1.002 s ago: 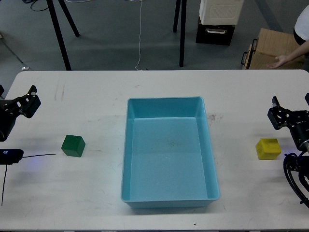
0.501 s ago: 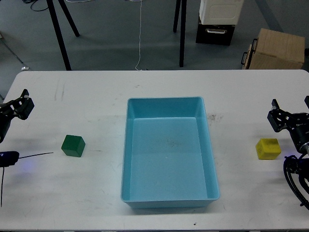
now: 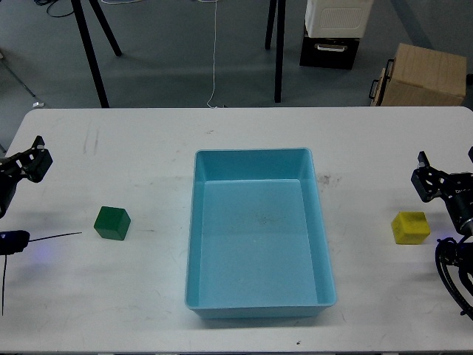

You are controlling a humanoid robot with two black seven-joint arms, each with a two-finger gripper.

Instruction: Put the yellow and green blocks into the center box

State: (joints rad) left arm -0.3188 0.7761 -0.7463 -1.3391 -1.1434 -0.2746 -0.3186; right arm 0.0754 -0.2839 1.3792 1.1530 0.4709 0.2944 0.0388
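A green block (image 3: 112,223) sits on the white table left of the light blue box (image 3: 258,299), which stands empty in the middle. A yellow block (image 3: 410,227) sits on the table right of the box. My left gripper (image 3: 33,164) is at the left edge, above and left of the green block, apart from it. My right gripper (image 3: 430,183) is at the right edge, just above the yellow block, apart from it. Both grippers are small and dark, so their fingers cannot be told apart.
The white table (image 3: 148,148) runs across the view. A thin black cable (image 3: 52,237) lies at the left edge near the green block. Beyond the far edge are tripod legs (image 3: 92,52), a cardboard box (image 3: 425,74) and a black case (image 3: 329,48).
My left gripper has pulled back to the left edge of the view. The person's hand at the top right has gone. The blocks and box have not moved.
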